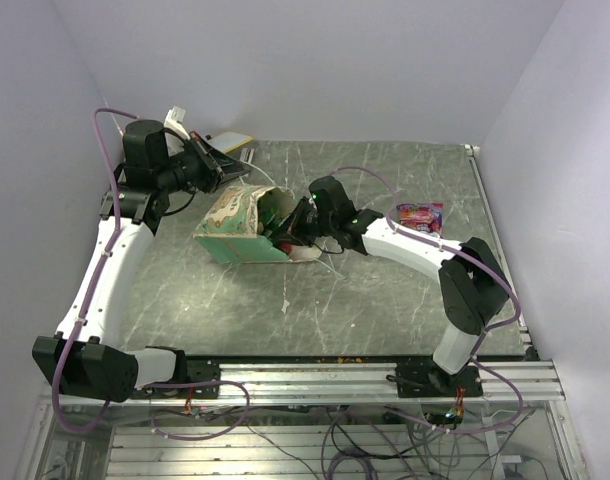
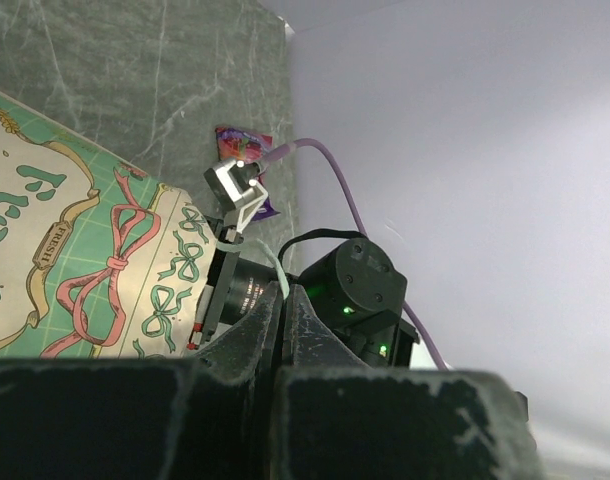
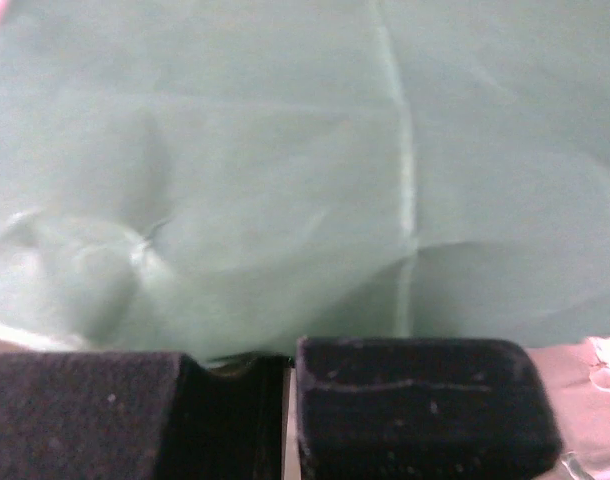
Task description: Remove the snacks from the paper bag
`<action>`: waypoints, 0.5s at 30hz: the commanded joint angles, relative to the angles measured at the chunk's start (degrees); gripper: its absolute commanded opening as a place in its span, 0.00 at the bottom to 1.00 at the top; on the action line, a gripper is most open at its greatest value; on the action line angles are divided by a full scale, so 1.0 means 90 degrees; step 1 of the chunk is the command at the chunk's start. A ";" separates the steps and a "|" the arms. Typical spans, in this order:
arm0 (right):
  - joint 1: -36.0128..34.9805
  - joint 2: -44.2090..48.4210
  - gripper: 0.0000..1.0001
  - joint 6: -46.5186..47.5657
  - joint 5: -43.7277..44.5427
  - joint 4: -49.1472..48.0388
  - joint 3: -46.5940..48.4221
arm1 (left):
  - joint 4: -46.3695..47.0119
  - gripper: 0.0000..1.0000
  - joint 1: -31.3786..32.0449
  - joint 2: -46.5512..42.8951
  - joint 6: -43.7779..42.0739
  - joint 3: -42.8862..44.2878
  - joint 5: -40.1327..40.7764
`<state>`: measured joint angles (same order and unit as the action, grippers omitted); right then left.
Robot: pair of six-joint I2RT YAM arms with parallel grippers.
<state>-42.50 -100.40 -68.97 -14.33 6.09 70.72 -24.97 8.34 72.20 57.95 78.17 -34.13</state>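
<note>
"Paper bag point(image 1: 235, 225), where does it lie?"

"On its side on the tabletop point(image 1: 385, 300), left of the middle and nearer the far edge. Its patterned panel faces up and its torn mouth faces the right edge."

"And the left gripper point(image 1: 233, 172)?"

"Above the bag's far side. In the wrist view its fingers point(image 2: 247, 348) are pressed together, and a thin pale strip rises between their tips. It looks like the bag's handle, pinched there."

"The right gripper point(image 1: 285, 228)?"

"Its tip is inside the bag's mouth. Its own camera sees mostly a creased green surface with a seam. The two black pads point(image 3: 415, 400) sit almost together, with a thin slit between them. Whether anything is caught in that slit, I cannot tell."

"Any snacks out on the tabletop?"

"One pink-magenta packet point(image 1: 420, 215) lies flat near the right edge, toward the far right corner, well apart from the bag."
</note>
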 commanded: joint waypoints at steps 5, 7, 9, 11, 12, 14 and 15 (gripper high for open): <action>-0.0030 0.0403 0.00 0.0594 -0.0141 -0.0164 0.0292 | 0.0276 0.07 -0.0057 -0.0166 -0.0005 0.0053 0.0046; -0.0029 0.0507 0.00 0.0746 -0.0158 -0.0094 0.0346 | 0.0265 0.07 -0.0052 -0.0193 -0.0044 0.0038 0.0082; -0.0031 0.0617 0.00 0.0862 -0.0187 0.0007 0.0402 | 0.0285 0.07 -0.0057 -0.0234 -0.0051 -0.0023 0.0131; -0.0016 0.0733 0.00 0.0948 -0.0216 0.0094 0.0492 | 0.0334 0.07 -0.0051 -0.0303 -0.0035 -0.0099 0.0197; -0.0016 0.0790 0.00 0.0994 -0.0240 0.0154 0.0535 | 0.0364 0.07 -0.0050 -0.0330 -0.0028 -0.0131 0.0228; -0.0020 0.0900 0.00 0.1062 -0.0282 0.0289 0.0614 | 0.0397 0.07 -0.0057 -0.0365 -0.0049 -0.0182 0.0295; -0.0015 0.0962 0.00 0.1089 -0.0326 0.0361 0.0639 | 0.0410 0.07 -0.0056 -0.0373 -0.0061 -0.0198 0.0325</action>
<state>-42.50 -95.96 -61.76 -15.81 8.71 73.21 -24.25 8.34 70.81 57.91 77.28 -32.91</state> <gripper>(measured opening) 0.009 0.072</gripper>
